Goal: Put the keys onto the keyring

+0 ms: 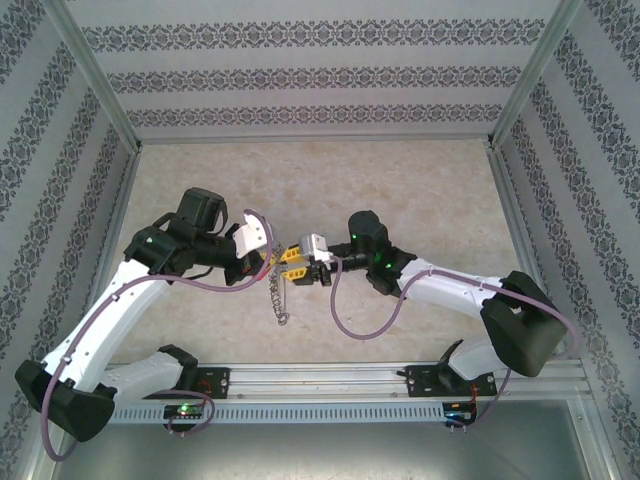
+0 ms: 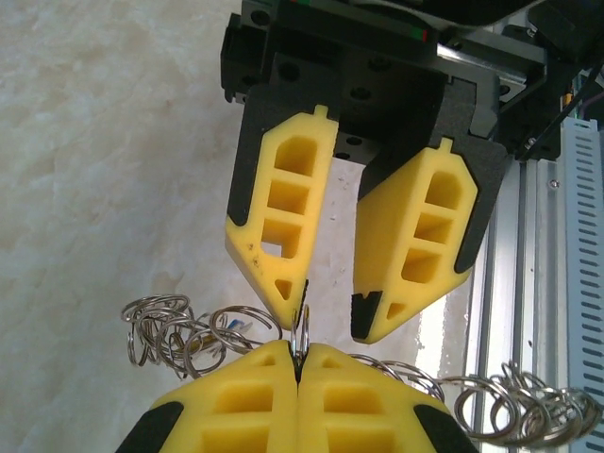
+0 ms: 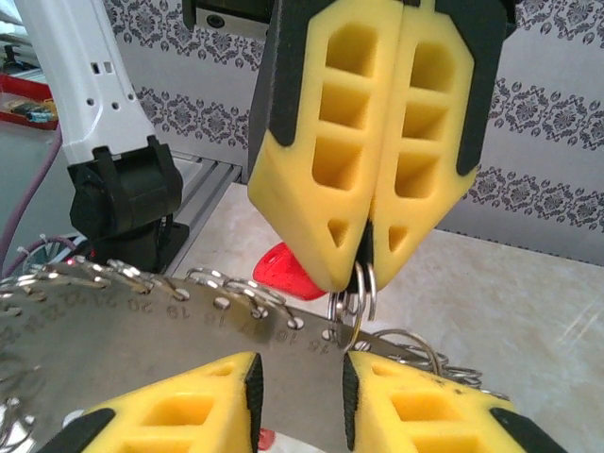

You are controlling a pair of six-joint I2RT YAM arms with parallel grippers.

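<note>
My left gripper [image 2: 300,359] is shut on one small split ring [image 2: 302,330] of the keyring [image 2: 175,330]. The keyring is a silvery string of rings that trails off to both sides. From above it dangles [image 1: 279,298] below the two grippers, which meet mid-table. My right gripper [image 2: 330,319] faces the left one, open, with one fingertip [image 2: 288,297] just beside the pinched ring. In the right wrict view the open right gripper [image 3: 300,382] sits under the left gripper [image 3: 366,269]. Behind its gap runs the keyring's numbered, holed strip [image 3: 142,326]. A key's red head [image 3: 283,272] shows behind that strip.
The tabletop [image 1: 400,190] is pale and marbled, with patterned walls on three sides. A metal rail [image 1: 330,385] with the arm bases runs along the near edge. Purple cables [image 1: 350,325] loop from both arms.
</note>
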